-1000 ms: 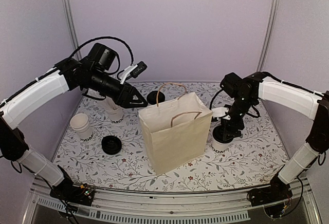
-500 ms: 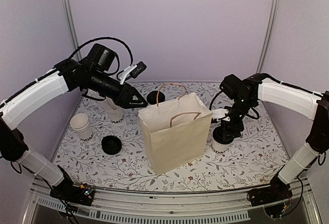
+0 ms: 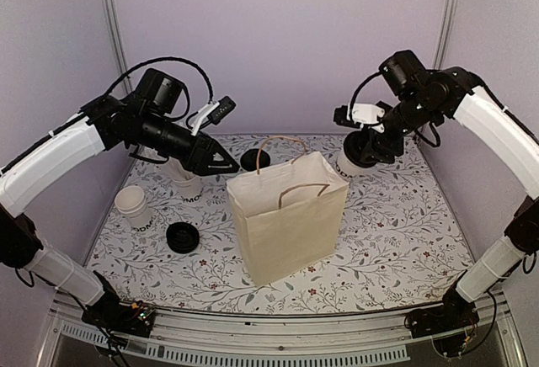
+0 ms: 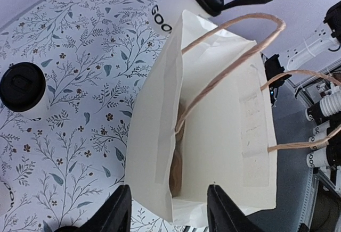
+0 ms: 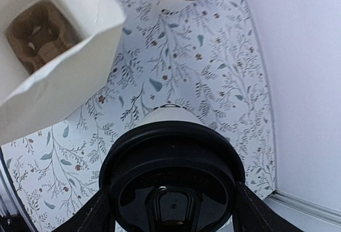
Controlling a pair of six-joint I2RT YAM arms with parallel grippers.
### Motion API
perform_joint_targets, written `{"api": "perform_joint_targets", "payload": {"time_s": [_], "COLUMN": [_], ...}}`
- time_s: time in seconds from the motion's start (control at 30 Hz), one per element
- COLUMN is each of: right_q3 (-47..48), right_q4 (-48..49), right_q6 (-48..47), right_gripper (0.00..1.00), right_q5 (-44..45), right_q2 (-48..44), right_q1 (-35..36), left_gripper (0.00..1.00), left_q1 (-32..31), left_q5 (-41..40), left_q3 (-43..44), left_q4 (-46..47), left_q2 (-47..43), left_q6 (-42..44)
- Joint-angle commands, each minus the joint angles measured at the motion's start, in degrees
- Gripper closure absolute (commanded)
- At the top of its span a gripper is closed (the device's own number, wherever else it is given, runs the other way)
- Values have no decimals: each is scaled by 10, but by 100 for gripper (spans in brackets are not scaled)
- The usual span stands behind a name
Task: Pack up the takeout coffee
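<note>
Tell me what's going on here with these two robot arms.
The right gripper holds the lidded takeout coffee in the air, beside the far right corner of the open paper bag, not yet over its mouth. A brown cardboard cup holder sits at the bag's bottom. The left gripper hovers open near the bag's other side.

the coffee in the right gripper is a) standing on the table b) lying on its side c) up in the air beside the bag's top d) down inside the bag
c: the right gripper holds the coffee tilted, clear of the table, beside the bag mouth and not in it.
</note>
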Motion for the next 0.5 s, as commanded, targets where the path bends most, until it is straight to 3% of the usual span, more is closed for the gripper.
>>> {"api": "perform_joint_targets", "payload": {"time_s": [0.0, 0.13, 0.33, 0.47], "right_q3": [122, 178, 181, 172], "right_q4": [35, 48, 21, -2], "right_q6": [49, 58, 30, 20], "right_gripper": [46, 47, 47, 49], "right_q5": [8, -34, -167, -200], "right_q2": [-9, -12, -64, -90], "right_q1": [4, 4, 15, 37], "left_gripper": [49, 49, 52, 54], "left_q1": [3, -1, -14, -26], "left_q5": [19, 37, 39, 43], "left_q3": [2, -2, -4, -1], "left_q4": [13, 26, 41, 48], "left_q2": [-22, -27, -15, 1], "left_q6": [-7, -22, -36, -43]}}
